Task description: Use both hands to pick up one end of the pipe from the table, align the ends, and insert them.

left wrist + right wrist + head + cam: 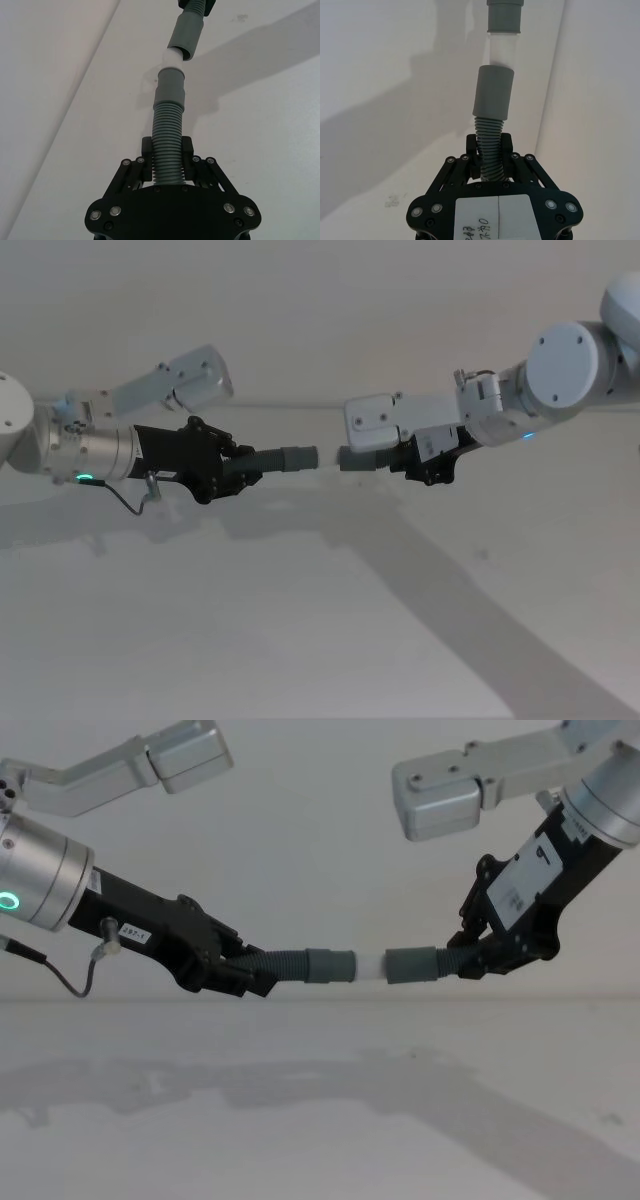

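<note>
Chest view: both grippers' fingers clamp hoses point(285, 963) point(452, 960) above the table point(320, 1120), whitish tip point(370, 966) meeting plain cuff point(411, 966).

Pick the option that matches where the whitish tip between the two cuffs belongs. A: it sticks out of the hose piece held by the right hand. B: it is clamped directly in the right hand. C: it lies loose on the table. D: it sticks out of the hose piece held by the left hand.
D: the whitish tip projects from the cuff of the hose piece gripped by the left hand, pointing at the right hand's plain cuff.
</note>
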